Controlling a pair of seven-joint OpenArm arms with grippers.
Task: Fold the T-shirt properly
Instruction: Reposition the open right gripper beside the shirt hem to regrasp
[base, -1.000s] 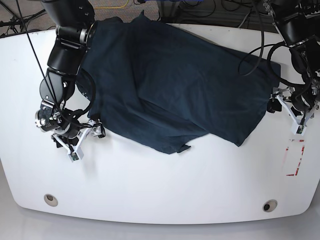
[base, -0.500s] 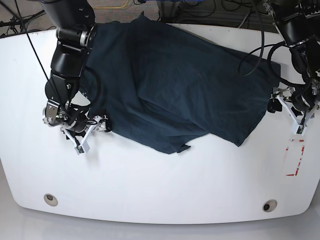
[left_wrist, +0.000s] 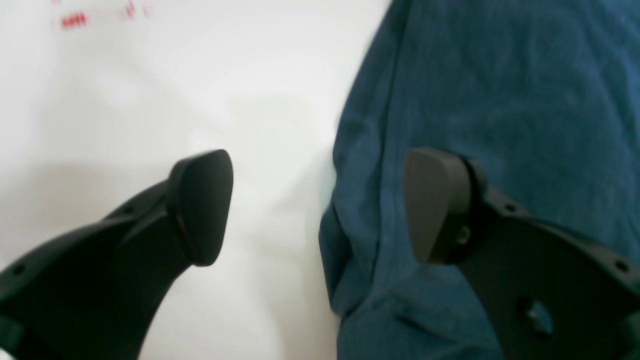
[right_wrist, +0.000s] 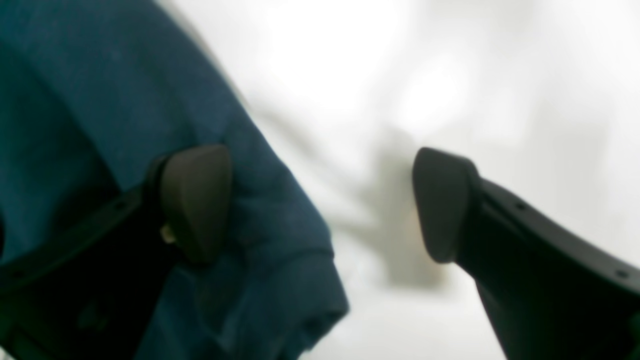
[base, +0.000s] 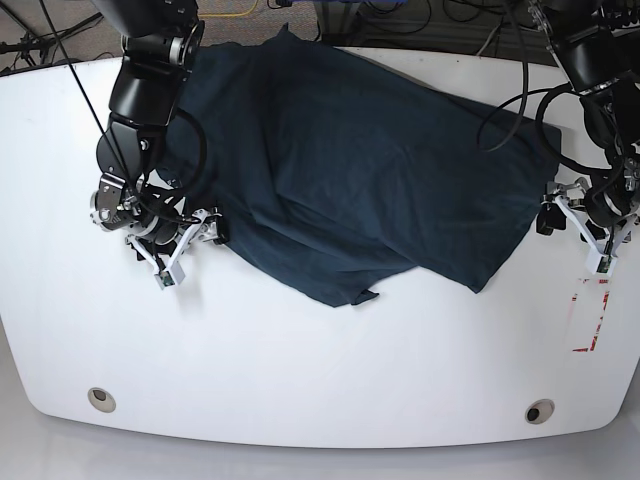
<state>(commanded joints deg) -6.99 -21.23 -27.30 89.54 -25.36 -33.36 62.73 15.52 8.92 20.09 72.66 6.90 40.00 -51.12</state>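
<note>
The dark navy T-shirt (base: 350, 160) lies spread and wrinkled across the far half of the white table (base: 300, 370), with a folded corner pointing toward the front. On the base view's left, my right gripper (base: 190, 248) is open at the shirt's left edge. In the right wrist view the right gripper (right_wrist: 322, 200) straddles the T-shirt (right_wrist: 100, 100) hem, one finger over cloth and one over bare table. My left gripper (base: 572, 235) is open at the shirt's right edge. The left gripper (left_wrist: 317, 200) likewise straddles the T-shirt (left_wrist: 500, 90) border.
A red-printed sticker (base: 588, 315) lies on the table at the right, and its red marks (left_wrist: 75, 20) also show in the left wrist view. Two round holes (base: 100, 398) (base: 540, 411) sit near the front edge. Cables (base: 400, 20) run behind the table.
My right gripper has moved up and to the right from the bare table until it straddles the shirt's left edge. The left gripper has barely shifted.
</note>
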